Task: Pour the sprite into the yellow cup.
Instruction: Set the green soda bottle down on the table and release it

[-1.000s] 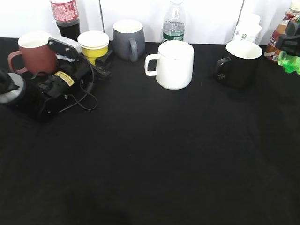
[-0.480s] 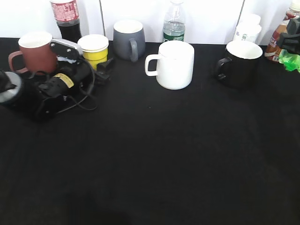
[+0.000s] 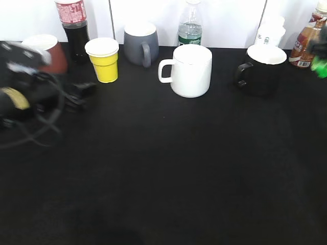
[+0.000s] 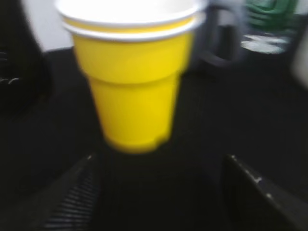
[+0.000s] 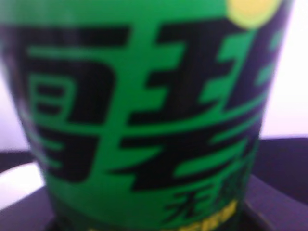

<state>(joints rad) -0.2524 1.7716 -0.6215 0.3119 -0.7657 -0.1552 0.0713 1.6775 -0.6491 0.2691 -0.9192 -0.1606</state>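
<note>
The left end effector (image 4: 159,192) is seen in the left wrist view with its two dark fingers (image 4: 72,197) spread wide, nothing held between them. The yellow cup (image 4: 132,77) stands upright just ahead of the gap, untouched, on the black surface (image 3: 168,168). In the exterior view the left arm (image 3: 25,94) appears as a blurred mass at the far left, apart from the cup. The right end effector can only faintly be made out in the right wrist view: the frame is filled by the sprite (image 5: 144,115), its green label pressed close to the lens, and it is gripped. In the exterior view only a green fragment of the sprite is seen at the right edge. A white mug (image 3: 190,70), a black mug (image 3: 261,69) and a grey mug (image 3: 139,43) stand between bottle and cup.
</note>
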